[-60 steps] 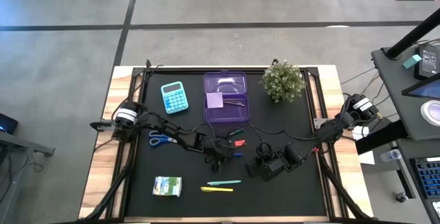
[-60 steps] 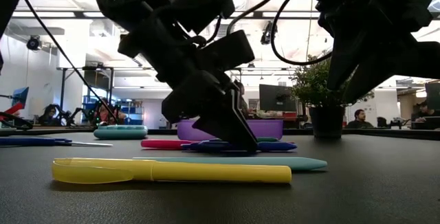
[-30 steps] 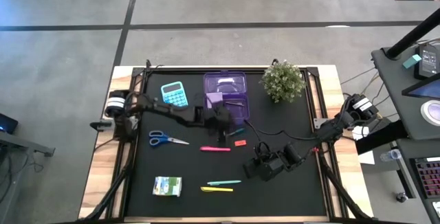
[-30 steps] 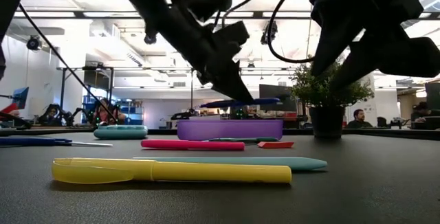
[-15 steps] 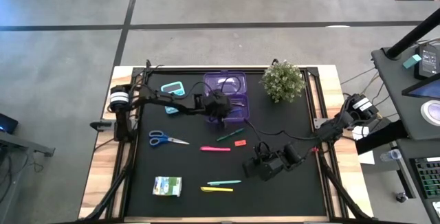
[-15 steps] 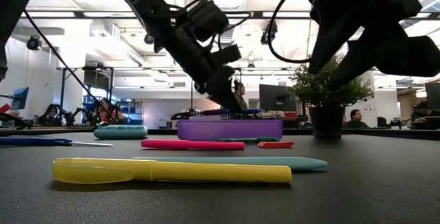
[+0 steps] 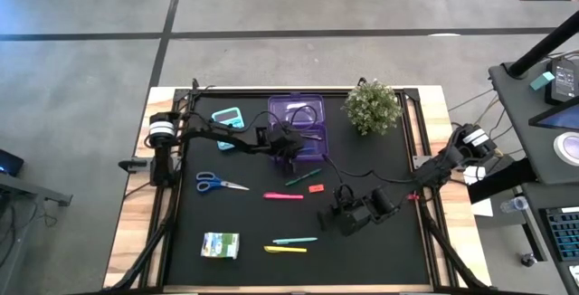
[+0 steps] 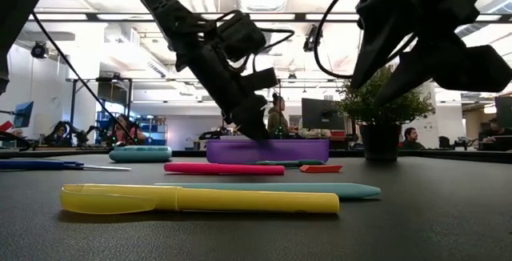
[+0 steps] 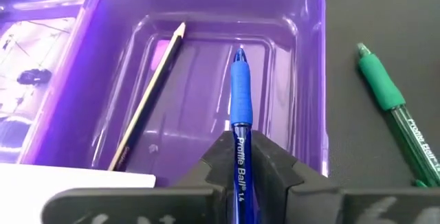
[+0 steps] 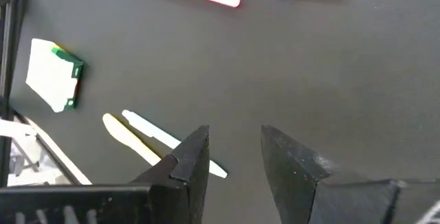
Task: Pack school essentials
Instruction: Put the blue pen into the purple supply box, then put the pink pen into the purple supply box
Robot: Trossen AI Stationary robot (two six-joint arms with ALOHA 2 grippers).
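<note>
Your left gripper [image 9: 239, 157] is over the near edge of the purple box [image 7: 312, 150], far centre of the table [image 7: 380, 259], fingers pinched narrow on a blue pen [image 9: 240, 107] whose tip points down into the box. A pencil [image 9: 151, 93] already lies in there. Green pen [image 7: 303, 176], orange eraser [image 7: 316, 187] and pink marker [image 7: 283, 195] sit just near of the box. Scissors [image 7: 217, 184] are left of them; the packet [image 7: 221, 245], teal pen [image 7: 295, 240] and yellow marker [image 7: 285, 250] lie at the near side. Your right gripper [image 10: 234, 157] hangs centre-right, fingers slightly apart, holding nothing.
</note>
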